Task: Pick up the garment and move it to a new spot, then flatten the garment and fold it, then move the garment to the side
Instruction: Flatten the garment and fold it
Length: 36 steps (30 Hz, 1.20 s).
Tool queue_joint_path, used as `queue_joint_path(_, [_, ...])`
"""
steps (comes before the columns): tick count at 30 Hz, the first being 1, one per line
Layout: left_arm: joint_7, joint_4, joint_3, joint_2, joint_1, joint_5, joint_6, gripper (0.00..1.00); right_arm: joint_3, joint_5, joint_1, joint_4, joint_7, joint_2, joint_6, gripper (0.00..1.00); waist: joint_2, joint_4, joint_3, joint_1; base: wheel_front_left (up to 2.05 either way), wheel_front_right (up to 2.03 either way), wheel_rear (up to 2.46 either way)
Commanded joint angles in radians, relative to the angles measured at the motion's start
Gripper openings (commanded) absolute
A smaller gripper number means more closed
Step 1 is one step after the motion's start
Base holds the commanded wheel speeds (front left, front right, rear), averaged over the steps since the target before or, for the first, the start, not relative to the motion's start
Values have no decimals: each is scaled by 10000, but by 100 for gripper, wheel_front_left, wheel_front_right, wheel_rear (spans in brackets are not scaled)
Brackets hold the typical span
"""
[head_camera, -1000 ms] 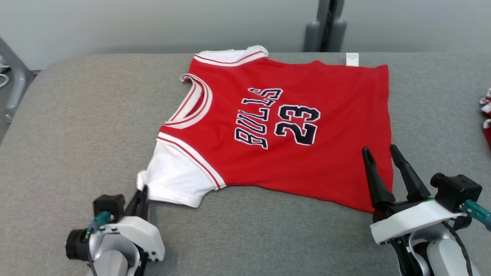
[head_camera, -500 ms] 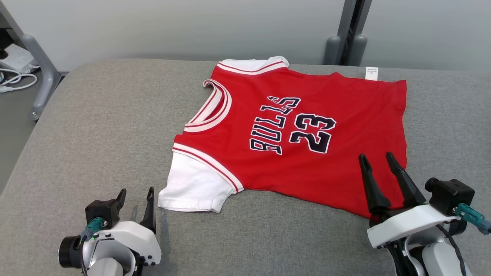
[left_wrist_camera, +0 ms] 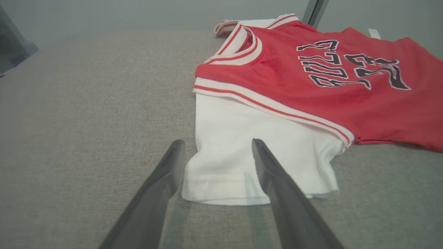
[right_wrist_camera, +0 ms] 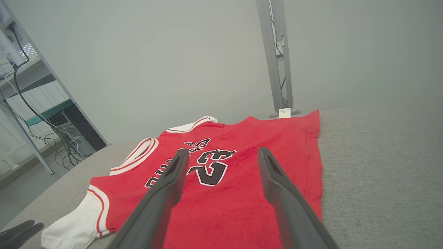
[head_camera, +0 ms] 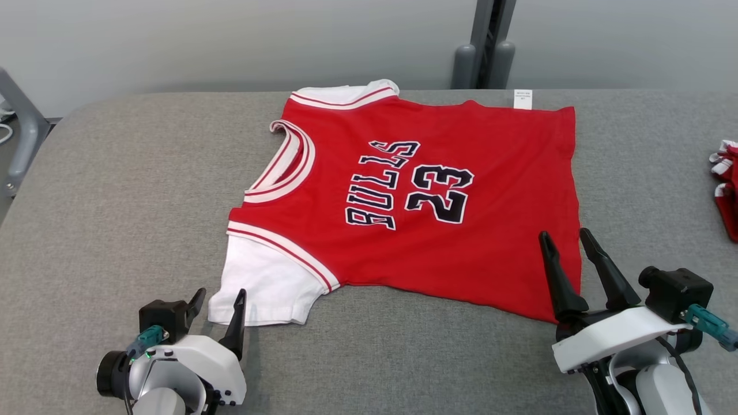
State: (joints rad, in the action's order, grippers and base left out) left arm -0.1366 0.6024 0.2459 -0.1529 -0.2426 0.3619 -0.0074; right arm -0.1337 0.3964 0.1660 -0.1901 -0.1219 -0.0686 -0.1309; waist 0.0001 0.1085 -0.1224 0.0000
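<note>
Head view: two grippers are seen, left gripper [head_camera: 220,297] at lower left, right gripper [head_camera: 565,236] at lower right, both parted and empty. One garment [head_camera: 415,190] is spread mid-frame on the grey table [head_camera: 115,202], collar left, hem right, long axis across. A red-and-white item [head_camera: 727,184] is cut off at the right edge.

red garment [head_camera: 438,230], "BULLS", "23"

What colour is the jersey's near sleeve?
The sleeve is white; clearest in the left wrist view.

Left gripper [left_wrist_camera: 217,141] spread at white sleeve [left_wrist_camera: 242,117] of garment [left_wrist_camera: 294,79]
</note>
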Motion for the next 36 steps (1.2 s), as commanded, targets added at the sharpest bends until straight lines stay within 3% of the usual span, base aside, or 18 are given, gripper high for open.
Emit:
queue_joint_path(1, [-1,45,-17,-92,-164,58,-15,100,33,-33,-40,27,56,-61,4,100,-1,-68,-48,0,0,0,0])
queue_joint_path(11, [253,832,-29,-353,-441,-26,345,100,31,-72,10,-4,36,-16,4,100,-1,-316,-223,0,0,0,0])
queue_joint_path(21, [197,1140,44,-251,-579,167,247,100,78,-108,-4,-94,-4,26,4,100,-1,-230,-214,0,0,0,0])
queue_joint_path(22, [223,1174,35,-218,-568,240,204,93,80,-110,-25,-111,-8,28,4,100,-1,-212,-192,0,0,0,0])
queue_joint_path(23, [282,1220,38,-177,-553,317,130,61,100,-116,-74,-138,-8,22,4,100,-1,-178,-153,0,0,0,0])
queue_joint_path(24, [308,1255,33,-145,-534,390,62,49,137,-105,-143,-179,3,14,4,100,-1,-145,-103,0,0,0,0])
queue_joint_path(25, [348,1306,21,-126,-503,463,-35,16,167,-96,-206,-222,14,7,4,100,-1,-120,-48,0,0,0,0])
queue_joint_path(26, [372,1353,25,-111,-469,526,-105,0,183,-93,-246,-246,29,2,4,100,-1,-108,-4,0,0,0,0])
queue_joint_path(36, [118,1214,-26,-156,-357,791,-246,0,444,-135,-405,-223,50,-47,4,100,-1,-112,238,0,0,0,0])
